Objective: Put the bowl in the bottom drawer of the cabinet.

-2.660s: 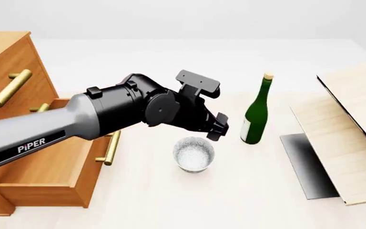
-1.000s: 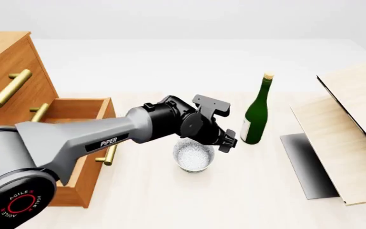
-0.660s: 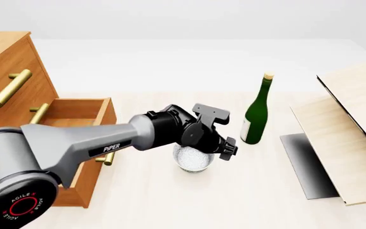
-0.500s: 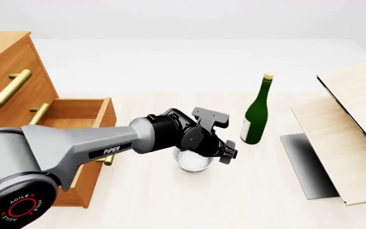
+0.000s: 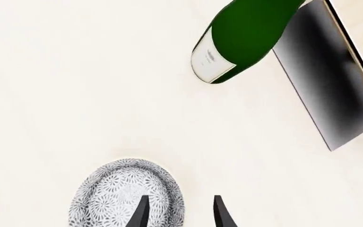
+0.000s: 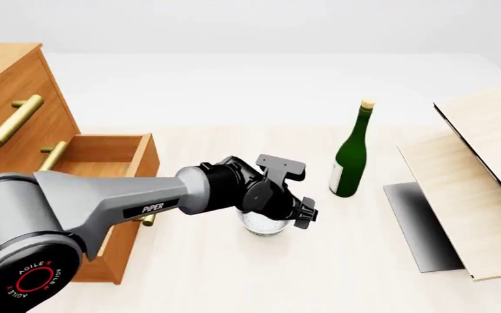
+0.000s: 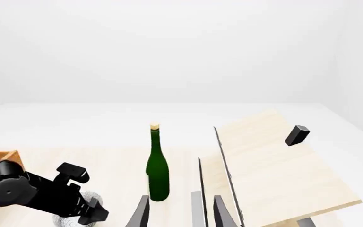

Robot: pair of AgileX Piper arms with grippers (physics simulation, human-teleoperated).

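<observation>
The speckled white bowl (image 5: 121,194) stands on the table right of the cabinet (image 6: 7,85). In the front view only the bowl's lower edge (image 6: 263,227) shows under the left arm's wrist (image 6: 273,194). My left gripper (image 5: 180,215) is open and low over the bowl; one finger (image 5: 140,213) is over the bowl's inside, the other (image 5: 222,215) outside its rim. The bottom drawer (image 6: 102,151) is pulled out and open. My right gripper (image 7: 180,213) is open, holds nothing, and is high up and away from the bowl.
A green glass bottle (image 6: 349,156) stands upright just right of and behind the bowl. A pale wooden box (image 6: 485,176) with a dark edge lies at the right. Two upper drawer fronts with brass handles (image 6: 11,120) are closed.
My left gripper has come down onto the bowl and a little toward the near side, covering more of it. The bowl, bottle and drawer have not moved.
</observation>
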